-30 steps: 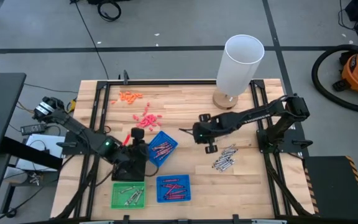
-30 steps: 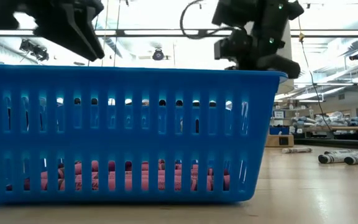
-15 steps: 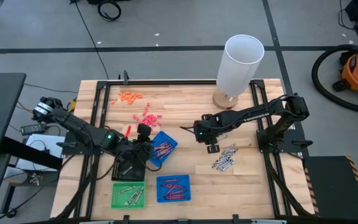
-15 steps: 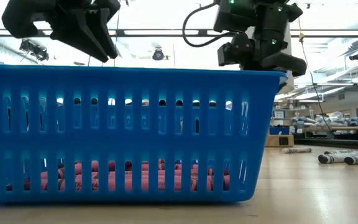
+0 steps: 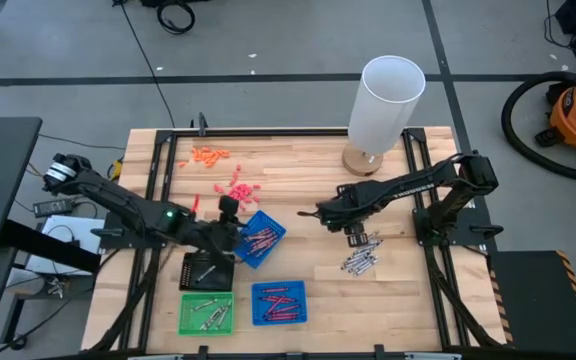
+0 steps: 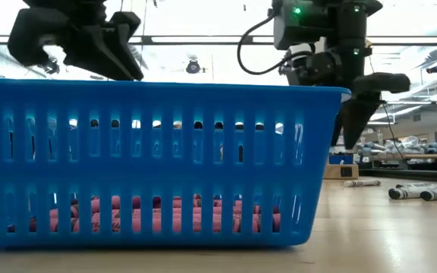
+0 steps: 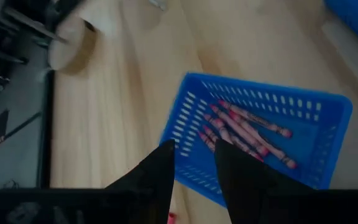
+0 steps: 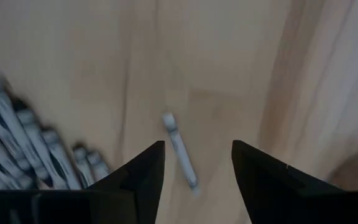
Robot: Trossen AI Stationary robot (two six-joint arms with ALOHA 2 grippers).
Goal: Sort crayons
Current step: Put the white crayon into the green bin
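Right wrist view shows our right gripper (image 8: pixel 194 165) spread over a lone grey crayon (image 8: pixel 180 151) beside the grey pile (image 5: pixel 361 254); closing off-centre, we risk flicking it away.

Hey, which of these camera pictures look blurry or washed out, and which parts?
Right wrist view: the grey crayons smear at one edge, while the lone grey crayon is fairly sharp. Left wrist view: soft overall, though the red crayons in the blue tray read clearly. Low view: bright ceiling lights wash out the background behind the blue basket.
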